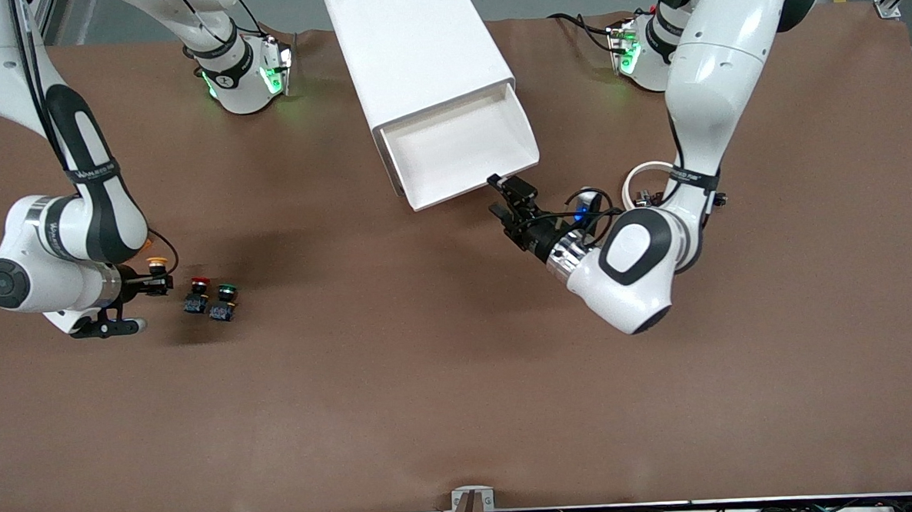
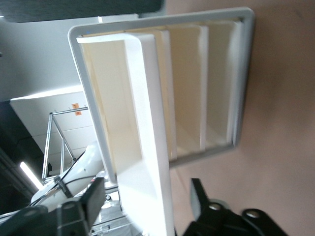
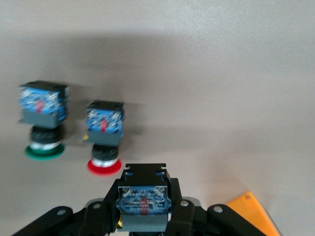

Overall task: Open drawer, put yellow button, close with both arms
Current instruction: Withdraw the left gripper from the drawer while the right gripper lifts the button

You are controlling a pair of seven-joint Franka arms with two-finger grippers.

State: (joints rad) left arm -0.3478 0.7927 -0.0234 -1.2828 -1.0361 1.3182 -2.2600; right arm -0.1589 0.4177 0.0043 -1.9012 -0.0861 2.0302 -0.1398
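The top drawer (image 1: pixel 459 144) of the white cabinet (image 1: pixel 416 42) is pulled out, and its tray shows nothing in it. My left gripper (image 1: pixel 503 196) is open at the corner of the drawer toward the left arm's end. In the left wrist view the drawer's front wall (image 2: pixel 147 123) runs between the spread fingers (image 2: pixel 91 201) without touching them. My right gripper (image 1: pixel 163 283) is shut on the black and blue body of the yellow button (image 1: pixel 157 263), over the table beside the red button. In the right wrist view the held body (image 3: pixel 142 204) fills the jaws.
A red-capped button (image 1: pixel 197 292) and a green-capped button (image 1: pixel 225 299) stand side by side on the brown table close to my right gripper. A white ring (image 1: pixel 645 177) lies by the left arm. Three lower drawers (image 2: pixel 197 88) are pushed in.
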